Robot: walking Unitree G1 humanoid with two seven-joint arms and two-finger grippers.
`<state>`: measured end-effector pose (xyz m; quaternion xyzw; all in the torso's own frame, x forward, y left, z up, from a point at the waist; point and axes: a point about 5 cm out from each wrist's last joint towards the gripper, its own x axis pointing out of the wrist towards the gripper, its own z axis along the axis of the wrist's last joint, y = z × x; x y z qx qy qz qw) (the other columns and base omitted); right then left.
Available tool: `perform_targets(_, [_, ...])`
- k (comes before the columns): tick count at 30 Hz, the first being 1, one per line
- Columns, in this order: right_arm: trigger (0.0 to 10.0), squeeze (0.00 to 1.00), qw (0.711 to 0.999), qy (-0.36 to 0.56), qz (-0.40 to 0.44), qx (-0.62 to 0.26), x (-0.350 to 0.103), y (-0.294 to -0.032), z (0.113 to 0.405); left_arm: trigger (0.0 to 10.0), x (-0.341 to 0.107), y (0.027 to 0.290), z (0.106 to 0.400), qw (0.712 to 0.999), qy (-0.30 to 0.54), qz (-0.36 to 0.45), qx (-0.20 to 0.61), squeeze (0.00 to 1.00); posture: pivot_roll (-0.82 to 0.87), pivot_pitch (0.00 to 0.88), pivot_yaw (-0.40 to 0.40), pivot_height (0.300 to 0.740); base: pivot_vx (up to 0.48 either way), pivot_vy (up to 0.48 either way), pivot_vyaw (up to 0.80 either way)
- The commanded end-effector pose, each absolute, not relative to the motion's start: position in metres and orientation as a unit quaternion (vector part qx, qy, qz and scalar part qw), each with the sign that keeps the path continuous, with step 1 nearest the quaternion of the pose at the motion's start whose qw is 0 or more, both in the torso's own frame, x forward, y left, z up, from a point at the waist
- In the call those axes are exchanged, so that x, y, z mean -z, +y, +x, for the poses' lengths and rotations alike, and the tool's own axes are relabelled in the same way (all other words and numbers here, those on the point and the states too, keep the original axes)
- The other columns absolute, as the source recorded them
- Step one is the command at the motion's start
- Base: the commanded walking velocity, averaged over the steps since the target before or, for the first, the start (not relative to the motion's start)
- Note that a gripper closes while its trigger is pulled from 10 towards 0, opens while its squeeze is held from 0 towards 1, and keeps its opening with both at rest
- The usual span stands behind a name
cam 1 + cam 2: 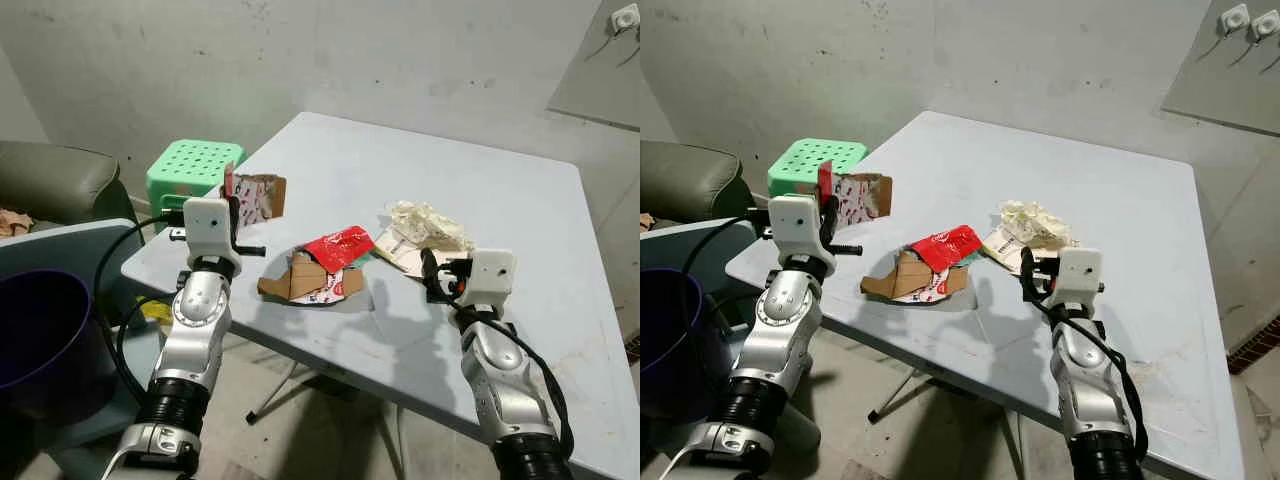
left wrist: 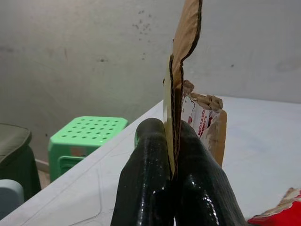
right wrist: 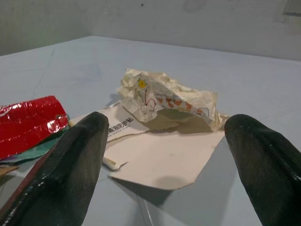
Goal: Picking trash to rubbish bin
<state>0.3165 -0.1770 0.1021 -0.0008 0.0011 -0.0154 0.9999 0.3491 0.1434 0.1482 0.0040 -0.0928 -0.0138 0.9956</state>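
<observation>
Left eye view shows the purple rubbish bin [image 1: 40, 340] nearest, at 8 o'clock, off the grey table [image 1: 520, 200]. At 9 o'clock the left gripper [image 1: 234, 215] is closed tight on a torn cardboard box [image 1: 258, 196], lifted above the table edge. At 3 o'clock the right gripper [image 3: 164, 155] stands wide open, holding nothing, before the crumpled paper [image 3: 164, 96]. A red wrapper [image 1: 337, 247] lies between them. Farther is a green stool [image 1: 192, 166].

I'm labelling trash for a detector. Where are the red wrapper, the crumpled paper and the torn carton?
red wrapper [image 1: 338, 246], left eye view, middle of its shiny face.
crumpled paper [image 3: 164, 98], right wrist view, centre of the wad.
torn carton [image 1: 260, 196], left eye view, printed side.
</observation>
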Motion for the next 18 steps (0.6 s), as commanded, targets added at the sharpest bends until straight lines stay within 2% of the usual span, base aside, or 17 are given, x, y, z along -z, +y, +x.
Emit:
perform_targets(1, [10.0, 0.00, 1.000, -0.015, -0.007, 0.013, -0.1089, -0.1759, 0.3169, 10.0, -0.1513, 0.1449, 0.3491, 0.995, -0.101, -0.006, 0.019, 0.00, 0.00, 0.000, -0.035, 0.740, 0.000, 0.000, 0.00])
perform_targets(18, [10.0, 0.00, 1.000, -0.010, -0.010, 0.007, -0.1072, -0.1759, 0.3154, 10.0, -0.1444, 0.1411, 0.3492, 0.995, -0.069, -0.053, 0.047, 0.00, 0.00, 0.000, -0.042, 0.740, 0.000, 0.000, 0.78])
